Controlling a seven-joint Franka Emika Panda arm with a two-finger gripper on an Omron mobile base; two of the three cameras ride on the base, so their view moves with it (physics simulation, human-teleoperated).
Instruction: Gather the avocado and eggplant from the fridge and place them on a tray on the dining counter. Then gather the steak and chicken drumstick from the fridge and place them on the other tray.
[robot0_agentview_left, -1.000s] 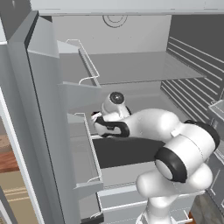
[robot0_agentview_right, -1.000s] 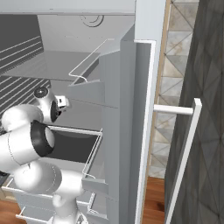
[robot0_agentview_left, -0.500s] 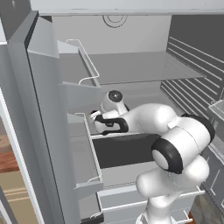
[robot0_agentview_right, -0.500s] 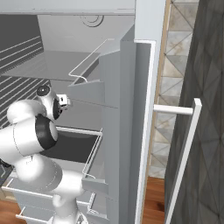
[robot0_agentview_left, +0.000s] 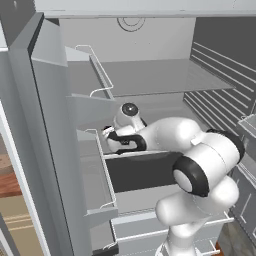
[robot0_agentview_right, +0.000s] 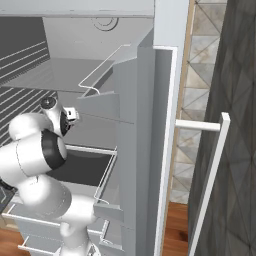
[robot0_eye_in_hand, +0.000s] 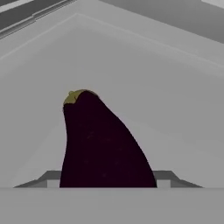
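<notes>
Clearly you are early in the task. From the left base view, your arm (robot0_agentview_left: 175, 135) reaches into the open fridge (robot0_agentview_left: 150, 85), wrist bent toward the door side. From the right base, nothing gathered shows. Through the hand view, the eggplant (robot0_eye_in_hand: 103, 144) sits close ahead; whether the fingers grip it, I cannot tell.

eggplant (robot0_eye_in_hand: 103, 144) base cut off, pincer (robot0_agentview_left: 111, 136) grip perhaps closed, unclear

The eggplant (robot0_eye_in_hand: 103, 148) at the lower centre of the hand view is near-black purple with an olive-yellow cap. The fridge (robot0_agentview_left: 150, 80) interior is pale grey. At the left base view's lower left, the countertop (robot0_agentview_left: 15, 210) is reddish-brown wood.
</notes>
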